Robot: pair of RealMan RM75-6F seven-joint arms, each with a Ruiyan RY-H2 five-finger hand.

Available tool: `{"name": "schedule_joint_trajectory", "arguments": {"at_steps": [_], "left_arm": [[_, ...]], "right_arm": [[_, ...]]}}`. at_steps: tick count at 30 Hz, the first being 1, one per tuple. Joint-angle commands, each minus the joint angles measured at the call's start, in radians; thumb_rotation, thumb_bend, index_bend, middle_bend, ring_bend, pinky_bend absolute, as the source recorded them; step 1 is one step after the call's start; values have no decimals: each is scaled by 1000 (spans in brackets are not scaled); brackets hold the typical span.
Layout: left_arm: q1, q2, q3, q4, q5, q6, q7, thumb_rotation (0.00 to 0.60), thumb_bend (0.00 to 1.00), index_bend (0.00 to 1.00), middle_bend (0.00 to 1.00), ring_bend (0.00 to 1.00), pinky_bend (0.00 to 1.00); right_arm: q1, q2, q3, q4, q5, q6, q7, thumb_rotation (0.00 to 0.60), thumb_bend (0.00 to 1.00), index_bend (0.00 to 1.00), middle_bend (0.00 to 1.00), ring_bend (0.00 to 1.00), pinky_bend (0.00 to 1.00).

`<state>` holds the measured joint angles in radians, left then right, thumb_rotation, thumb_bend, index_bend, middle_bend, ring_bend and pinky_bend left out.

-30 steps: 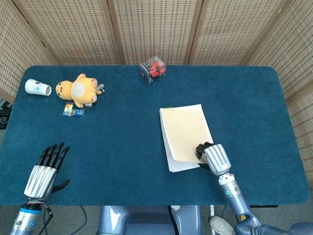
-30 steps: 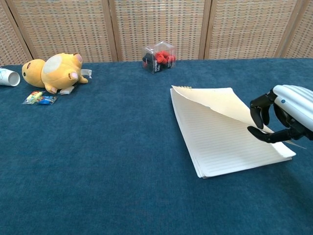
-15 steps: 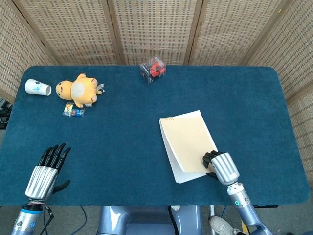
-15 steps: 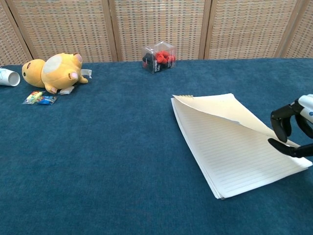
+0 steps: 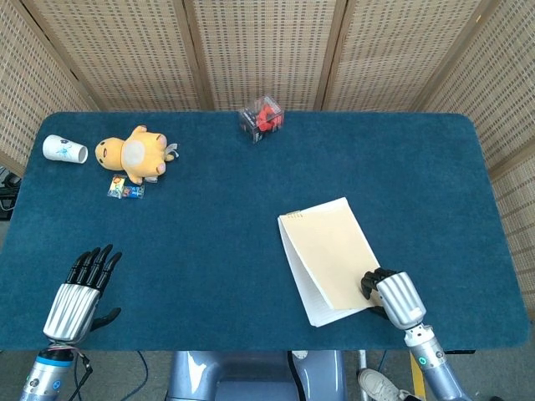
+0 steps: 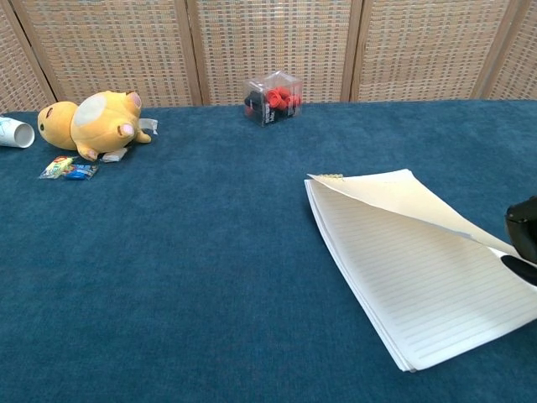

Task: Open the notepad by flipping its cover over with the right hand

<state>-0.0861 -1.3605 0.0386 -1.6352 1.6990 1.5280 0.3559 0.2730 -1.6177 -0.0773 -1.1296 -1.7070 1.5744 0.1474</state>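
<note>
Spanning both views, the blue table (image 5: 209, 242) carried the notepad (image 5: 322, 288) at about four o'clock from its centre, near the front edge. Its cream cover (image 6: 403, 197) was raised at the near right corner, baring lined pages, because the right hand (image 5: 393, 298) pinched that corner to flip it. At seven o'clock the left hand (image 5: 79, 288) lay idle, holding nothing, fingers straight and slightly apart. The plush toy (image 5: 134, 154) sat at ten o'clock.
</note>
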Motion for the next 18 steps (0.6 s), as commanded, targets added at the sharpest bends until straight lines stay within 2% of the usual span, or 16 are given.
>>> {"name": "schedule_joint_trajectory", "arguments": {"at_steps": [1,18], "left_arm": [[0,1,0,-2,1,0,-2,600,4,0,0,0,74],[0,-5,4,-1,11,-1,12,600,4,0,0,0,74]], "right_arm": [[-9,8,-5,2,-5,6,5,600,631,749,742,633,811],[-81,48,-35,64,-26,64,70,600,631,749,743,634,815]]}}
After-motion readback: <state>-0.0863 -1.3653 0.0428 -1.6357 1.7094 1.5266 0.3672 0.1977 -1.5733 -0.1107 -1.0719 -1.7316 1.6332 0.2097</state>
